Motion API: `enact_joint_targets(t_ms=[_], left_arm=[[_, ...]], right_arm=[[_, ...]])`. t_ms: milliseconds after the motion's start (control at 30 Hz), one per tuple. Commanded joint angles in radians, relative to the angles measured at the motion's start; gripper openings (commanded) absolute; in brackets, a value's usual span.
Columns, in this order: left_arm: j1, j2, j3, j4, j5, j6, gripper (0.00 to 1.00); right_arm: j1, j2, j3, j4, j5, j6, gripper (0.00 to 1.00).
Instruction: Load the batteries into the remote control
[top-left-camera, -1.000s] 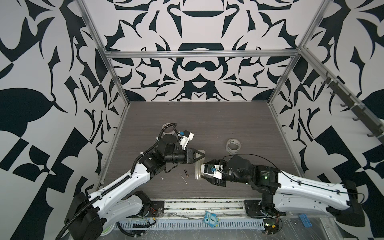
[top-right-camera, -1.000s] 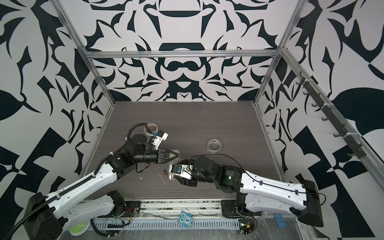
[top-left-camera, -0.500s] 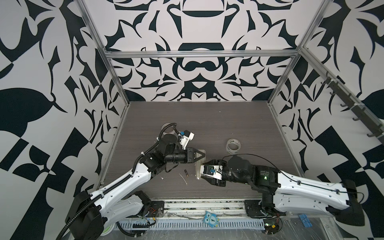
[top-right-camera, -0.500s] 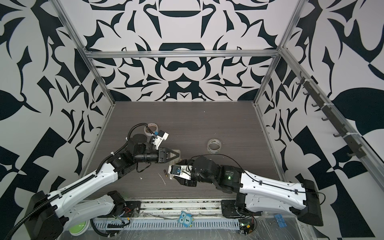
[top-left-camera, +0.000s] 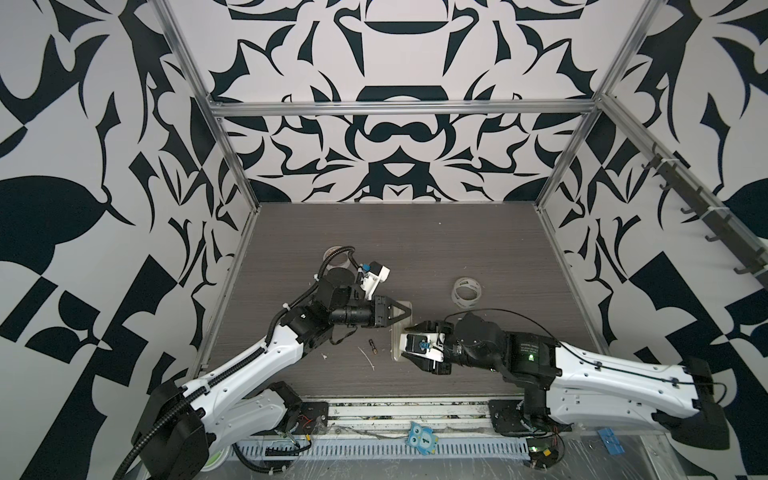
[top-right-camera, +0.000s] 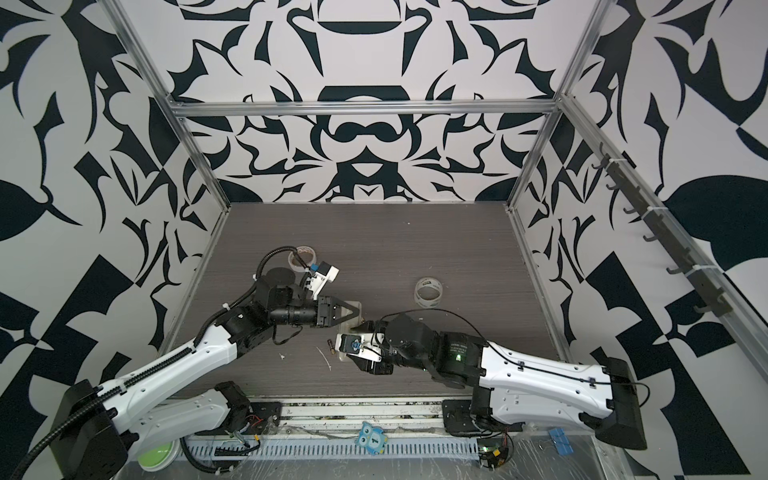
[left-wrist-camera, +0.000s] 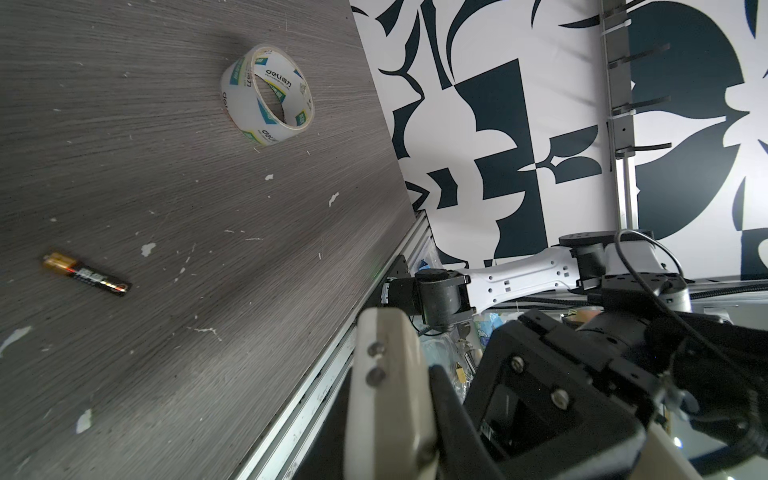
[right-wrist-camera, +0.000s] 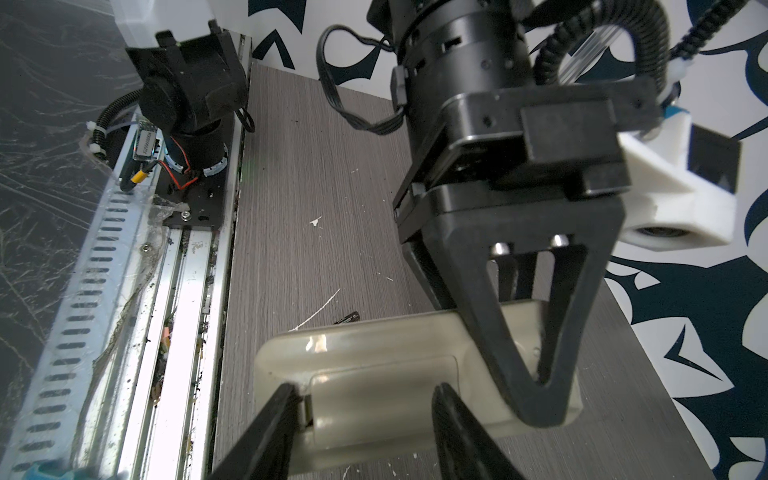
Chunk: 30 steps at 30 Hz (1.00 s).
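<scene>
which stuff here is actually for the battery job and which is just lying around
For the job:
- remote, beige back up
- battery, loose beside the remote; only one shows

Just lying about:
- tape roll
- second tape roll, farther back
- white scraps

beige remote (right-wrist-camera: 374, 349), blk/gold battery (left-wrist-camera: 85, 275), grey woodgrain table (top-left-camera: 415, 249), b&w walls (top-left-camera: 395, 62)

The counter (left-wrist-camera: 124, 145) is matt grey wood-grain with white flecks. The remote control (right-wrist-camera: 374, 345) is smooth, glossy beige plastic. The battery (left-wrist-camera: 86, 279) has a dark wrap and a shiny gold end; the tape roll (left-wrist-camera: 268, 95) is glossy clear film.
</scene>
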<state>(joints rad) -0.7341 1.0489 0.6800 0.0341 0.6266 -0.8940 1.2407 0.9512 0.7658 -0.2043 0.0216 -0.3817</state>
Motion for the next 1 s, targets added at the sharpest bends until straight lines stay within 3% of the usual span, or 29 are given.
enact_joint_targets(t_ms=[0,967], left_arm=[[-0.001,-0.001,-0.015,0.051,0.038,-0.024,0.00],[-0.001,0.014,-0.014,0.064,0.039,-0.053,0.00]], right_arm=[[0.010,0.010,0.035,0.032,0.041,-0.020,0.56],[0.037,-0.033,-0.004,0.112,0.162,-0.072,0.55]])
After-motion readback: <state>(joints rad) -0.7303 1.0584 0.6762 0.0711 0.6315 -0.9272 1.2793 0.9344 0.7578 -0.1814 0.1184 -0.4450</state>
